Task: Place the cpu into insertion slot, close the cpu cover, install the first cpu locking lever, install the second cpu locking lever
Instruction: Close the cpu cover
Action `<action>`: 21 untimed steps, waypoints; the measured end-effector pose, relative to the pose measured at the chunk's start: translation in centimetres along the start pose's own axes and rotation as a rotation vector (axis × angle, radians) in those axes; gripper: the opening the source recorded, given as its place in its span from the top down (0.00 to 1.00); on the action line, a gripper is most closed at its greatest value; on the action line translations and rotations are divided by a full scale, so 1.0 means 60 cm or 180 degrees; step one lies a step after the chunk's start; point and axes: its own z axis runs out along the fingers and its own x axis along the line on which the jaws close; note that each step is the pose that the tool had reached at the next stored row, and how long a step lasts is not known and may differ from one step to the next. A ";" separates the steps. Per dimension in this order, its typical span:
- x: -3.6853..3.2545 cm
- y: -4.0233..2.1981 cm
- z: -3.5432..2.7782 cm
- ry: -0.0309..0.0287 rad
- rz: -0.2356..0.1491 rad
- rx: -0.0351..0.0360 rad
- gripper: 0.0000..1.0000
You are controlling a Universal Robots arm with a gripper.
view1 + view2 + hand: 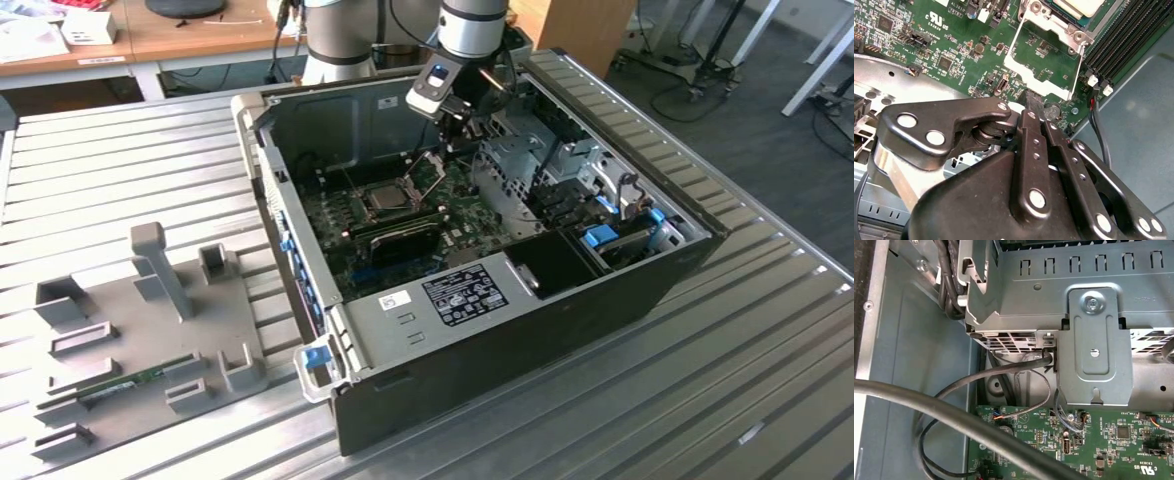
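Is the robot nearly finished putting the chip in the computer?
Not yet, it is about one step in. Done: the cpu looks seated in the insertion slot. In hand: the gripper is right at the free edge of the cpu cover, which stands open, tilted up off the slot. Left: the cover is not closed, so the two locking steps are not done either.

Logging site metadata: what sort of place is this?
Most likely a robotics lab or workshop: an opened computer case lies on a slatted metal bench, a grey fixture plate sits at the exterior view's left, and wooden desks stand behind.
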 end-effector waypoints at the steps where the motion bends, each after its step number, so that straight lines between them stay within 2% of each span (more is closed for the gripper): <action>1: 0.000 0.000 0.000 0.0000 0.0000 0.0000 0.89; 4: 0.000 -0.003 0.000 0.0000 0.0000 0.0000 0.89; 8: 0.000 -0.016 -0.001 0.0000 0.0000 -0.0005 0.89; 17: 0.000 -0.065 -0.003 0.0001 0.0002 -0.0068 0.89; 21: 0.000 -0.084 -0.003 0.0000 0.0004 -0.0084 0.89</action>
